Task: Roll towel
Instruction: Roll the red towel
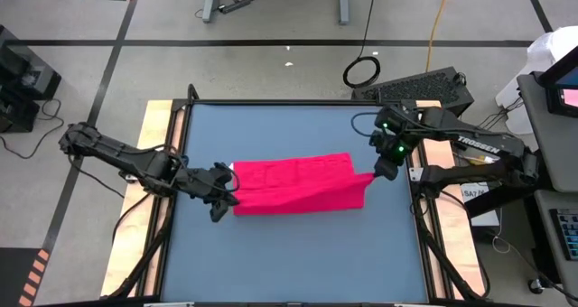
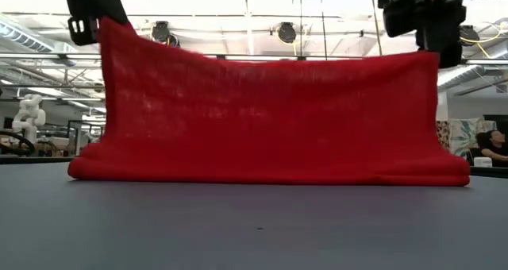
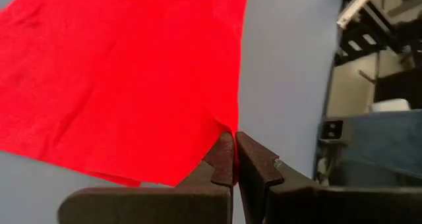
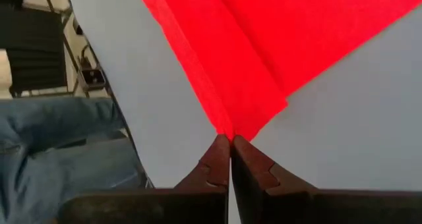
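The pinkish-red towel [image 1: 293,183] is held up over the blue tabletop [image 1: 298,253] between both grippers; its lower part rests on the table as a long fold [image 2: 270,173]. My left gripper [image 1: 226,195] is shut on the towel's left end. My right gripper [image 1: 379,172] is shut on its right end. A small white tag shows at the towel's left end. My left gripper pinches a corner of the towel [image 3: 231,128] between its two fingertips, coming from the table's left side. That corner is lifted [image 2: 107,28]; the cloth hangs below it down to the table. My right gripper pinches a corner of the towel [image 4: 227,128] between its two fingertips, coming from the table's right side. The corner is lifted [image 2: 429,59]; the upper edge sags slightly between the two grippers, and the lower part lies on the table.
The blue tabletop has wooden side rails [image 1: 153,162]. A keyboard [image 1: 415,88] lies off to the right of the table. A person in jeans [image 4: 59,145] sits beyond the table's edge in the right wrist view.
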